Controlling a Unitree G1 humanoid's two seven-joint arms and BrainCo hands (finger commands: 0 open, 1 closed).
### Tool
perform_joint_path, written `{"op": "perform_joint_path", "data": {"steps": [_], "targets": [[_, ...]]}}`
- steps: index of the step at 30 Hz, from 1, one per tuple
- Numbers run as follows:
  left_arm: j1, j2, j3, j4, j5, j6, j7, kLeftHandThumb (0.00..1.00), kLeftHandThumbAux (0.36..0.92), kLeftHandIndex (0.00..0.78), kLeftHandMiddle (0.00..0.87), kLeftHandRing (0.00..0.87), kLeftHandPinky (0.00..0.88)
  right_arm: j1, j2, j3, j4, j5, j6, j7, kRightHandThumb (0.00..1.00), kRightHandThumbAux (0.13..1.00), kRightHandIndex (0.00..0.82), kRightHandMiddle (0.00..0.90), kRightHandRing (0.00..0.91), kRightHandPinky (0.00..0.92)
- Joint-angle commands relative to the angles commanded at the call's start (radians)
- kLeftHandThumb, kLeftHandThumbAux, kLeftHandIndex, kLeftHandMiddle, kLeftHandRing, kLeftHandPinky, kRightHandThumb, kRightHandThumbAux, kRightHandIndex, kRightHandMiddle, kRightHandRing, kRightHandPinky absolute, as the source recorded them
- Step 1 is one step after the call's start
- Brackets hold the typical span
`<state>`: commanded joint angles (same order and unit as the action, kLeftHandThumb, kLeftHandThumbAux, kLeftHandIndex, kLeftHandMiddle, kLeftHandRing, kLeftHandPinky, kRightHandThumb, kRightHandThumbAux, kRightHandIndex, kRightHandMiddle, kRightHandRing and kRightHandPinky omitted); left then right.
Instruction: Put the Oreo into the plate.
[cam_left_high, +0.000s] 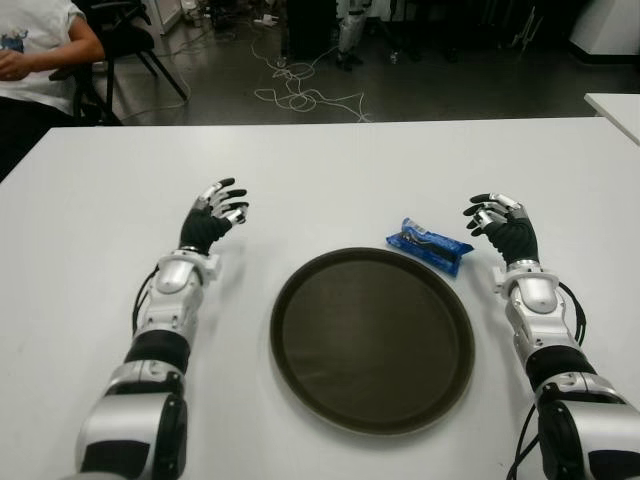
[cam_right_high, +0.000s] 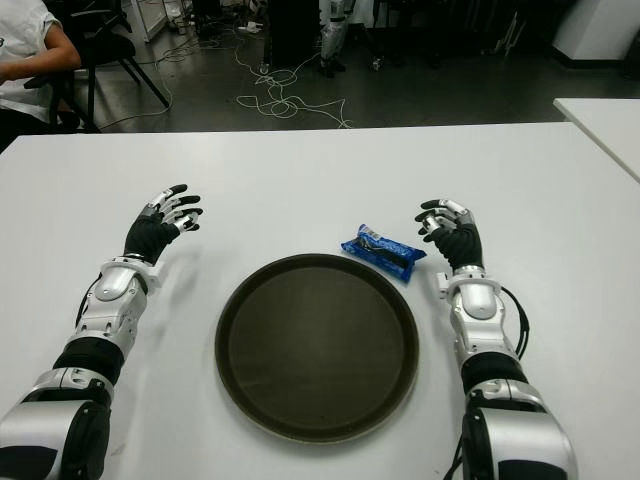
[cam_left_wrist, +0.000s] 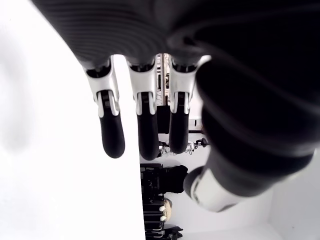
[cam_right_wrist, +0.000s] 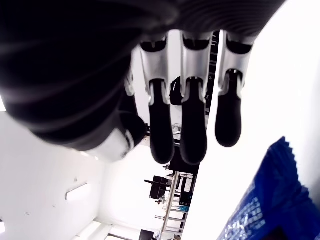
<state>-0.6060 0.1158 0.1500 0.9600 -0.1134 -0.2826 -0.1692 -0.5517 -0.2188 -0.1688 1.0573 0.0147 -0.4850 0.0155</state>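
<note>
The blue foil Oreo packet (cam_left_high: 429, 245) lies on the white table (cam_left_high: 320, 170), touching the far-right rim of the round dark plate (cam_left_high: 372, 340). Right hand (cam_left_high: 502, 228), fingers spread and empty, is nearest: grasp the packet across its short width. Left hand (cam_left_high: 212, 218) shows left of the plate, also spread and empty.

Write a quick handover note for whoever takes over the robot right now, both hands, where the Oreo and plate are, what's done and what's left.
Left hand: open, holding nothing, left of the plate.
Right hand: open, holding nothing, just right of the Oreo pack.
Oreo pack: lies on the white table, at the plate's far right edge, outside it as far as I can tell.
Plate: dark, round, between the arms, nothing in it.
Done: nothing yet.
Left: grasp the pack, likely with the right hand, and put it in the plate.
</note>
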Motion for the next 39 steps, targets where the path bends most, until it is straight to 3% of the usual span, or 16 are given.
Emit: {"op": "perform_joint_path", "data": {"steps": [17, 39], "targets": [[-0.009, -0.001, -0.008, 0.020, 0.013, -0.016, 0.005, 0.217, 0.843, 0.173, 0.259, 0.270, 0.327, -0.008, -0.001, -0.009, 0.013, 0.011, -0.001, 0.004, 0.688, 0.719, 0.410, 0.502, 0.544, 0.561], [-0.012, -0.004, 0.000, 0.025, -0.003, -0.013, -0.013, 0.226, 0.860, 0.173, 0.248, 0.255, 0.320, -0.005, -0.002, -0.007, 0.010, 0.008, -0.004, 0.000, 0.686, 0.720, 0.410, 0.511, 0.550, 0.570]]}}
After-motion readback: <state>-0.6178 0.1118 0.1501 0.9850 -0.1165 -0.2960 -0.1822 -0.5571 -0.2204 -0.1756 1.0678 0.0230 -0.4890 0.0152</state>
